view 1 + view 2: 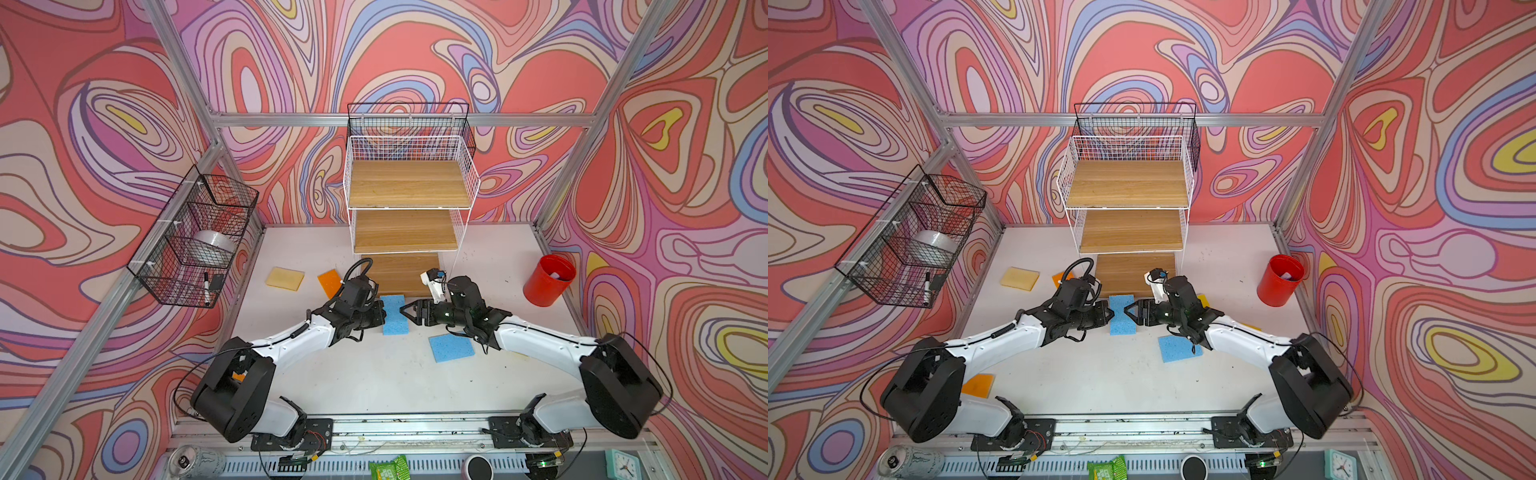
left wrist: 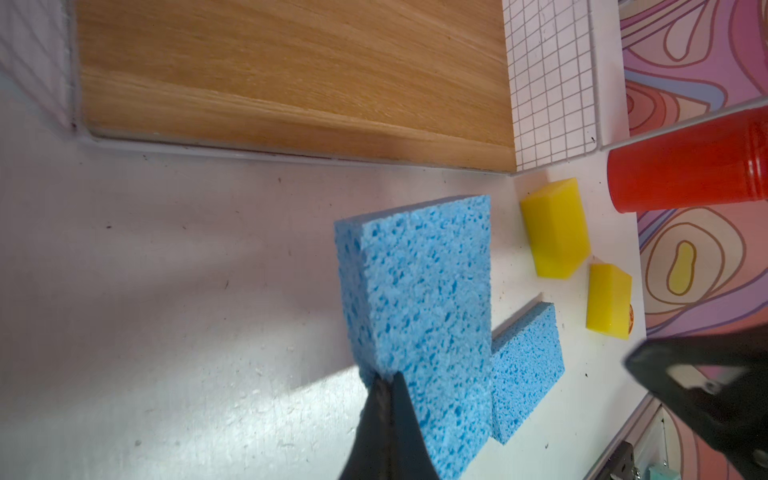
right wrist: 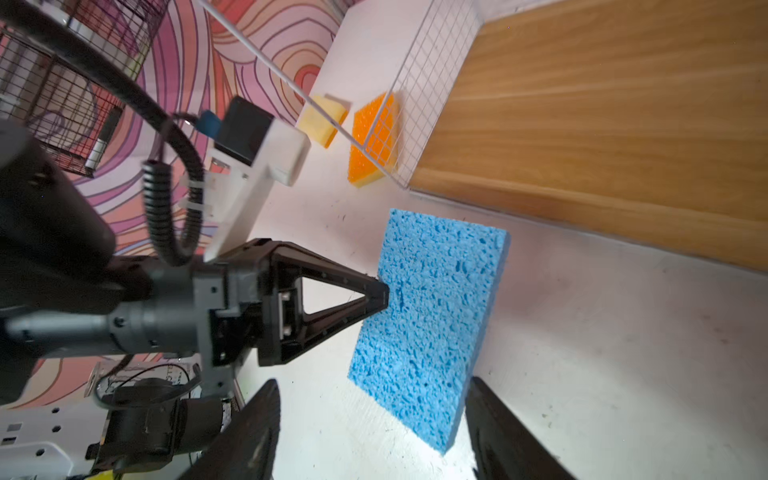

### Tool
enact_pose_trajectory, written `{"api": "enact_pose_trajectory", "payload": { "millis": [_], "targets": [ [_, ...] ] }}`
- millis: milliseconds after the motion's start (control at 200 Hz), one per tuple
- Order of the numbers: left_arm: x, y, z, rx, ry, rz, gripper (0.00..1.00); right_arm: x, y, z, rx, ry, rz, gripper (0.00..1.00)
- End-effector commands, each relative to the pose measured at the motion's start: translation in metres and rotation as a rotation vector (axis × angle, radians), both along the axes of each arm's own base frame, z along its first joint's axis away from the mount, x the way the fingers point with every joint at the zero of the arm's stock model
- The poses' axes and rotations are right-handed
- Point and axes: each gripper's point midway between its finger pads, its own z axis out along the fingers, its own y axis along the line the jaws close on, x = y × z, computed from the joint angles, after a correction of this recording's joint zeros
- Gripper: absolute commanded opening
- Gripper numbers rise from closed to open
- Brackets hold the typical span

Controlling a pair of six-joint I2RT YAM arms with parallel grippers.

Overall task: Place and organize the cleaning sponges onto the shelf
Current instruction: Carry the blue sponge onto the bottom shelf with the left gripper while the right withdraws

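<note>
Hand-over in front of the shelf (image 1: 409, 185): my left pincer (image 3: 380, 297) is clamped tight on one edge of a light blue sponge (image 1: 394, 320), held just before the lowest wooden tier. My right pincer (image 3: 372, 386) faces it with jaws spread wide, clear of the sponge, gripping nothing. All three boards are bare, so by my reading the job has barely begun and this is a regrasp or a pass between arms. The other pieces lie about the counter (image 1: 374, 386): a second blue sponge (image 1: 451, 348) near my right arm, two yellow sponges (image 2: 555, 235) beyond it, and an orange sponge (image 1: 330, 282) and a tan-faced sponge (image 1: 284, 278) left of the shelf. The next move calls for one firm grip, then a carry past the wire sides so the sponge lands flat and square on a board.
</note>
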Motion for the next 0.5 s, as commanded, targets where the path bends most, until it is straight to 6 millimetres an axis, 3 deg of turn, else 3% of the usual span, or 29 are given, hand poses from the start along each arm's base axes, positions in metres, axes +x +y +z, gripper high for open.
{"api": "enact_pose_trajectory", "payload": {
  "millis": [0,235,496],
  "targets": [
    [0.015,-0.012,0.010,-0.035,-0.061,0.038,0.00,0.001,-0.038,0.003,-0.072,-0.036,-0.116,0.73],
    [0.025,-0.045,0.002,-0.055,-0.084,0.012,0.00,0.003,-0.102,0.035,-0.058,-0.081,-0.252,0.71],
    [0.038,-0.052,0.001,-0.044,-0.135,0.021,0.00,-0.002,-0.119,0.043,-0.058,-0.103,-0.282,0.70]
  ]
}}
